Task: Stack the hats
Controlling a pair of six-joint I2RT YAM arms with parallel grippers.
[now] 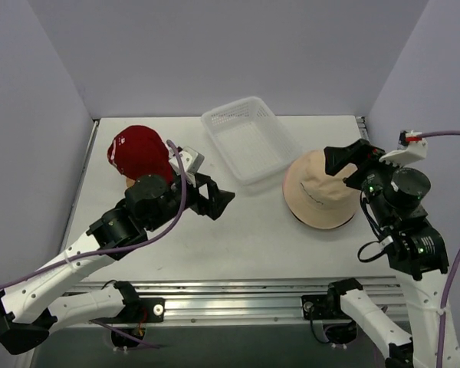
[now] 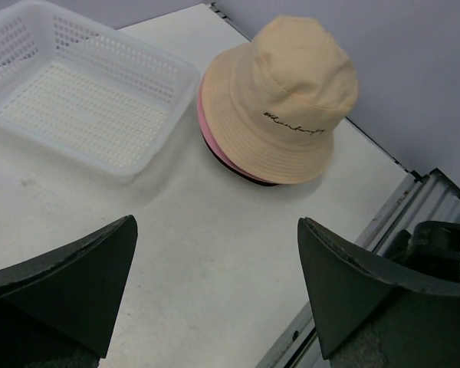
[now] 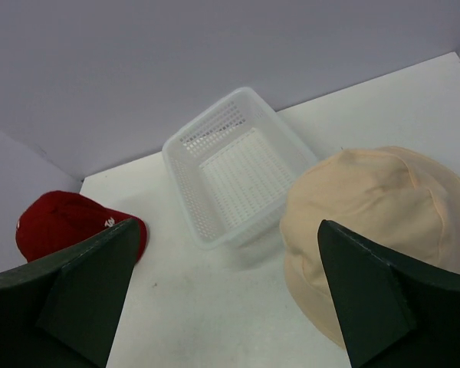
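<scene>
Biggest of all, a pale tabletop [image 1: 245, 245] under everything. Next, a white basket [image 1: 249, 142] full of little holes, at the back in the middle, turned a bit sideways. Just beside its right corner, a pile of hats: a tan hat [image 1: 318, 192] with a floppy brim on top and dark squiggly writing on its side, then a pink hat [image 2: 205, 123] peeking out below, and a black hat [image 2: 249, 178] at the very bottom, seen only as a thin edge. Over on the left at the back, well apart from the pile, a red cap [image 1: 138, 152] with small white marks, not on the pile yet. Then the left tool [image 1: 221, 203], over the middle of the tabletop near the front corner of the basket, pointing toward the pile, spread wide and holding nothing. Last, the right tool [image 1: 343, 169], over the back edge of the tan hat, also spread wide with nothing between its two fingers; hard to tell whether touching the cloth or not.
</scene>
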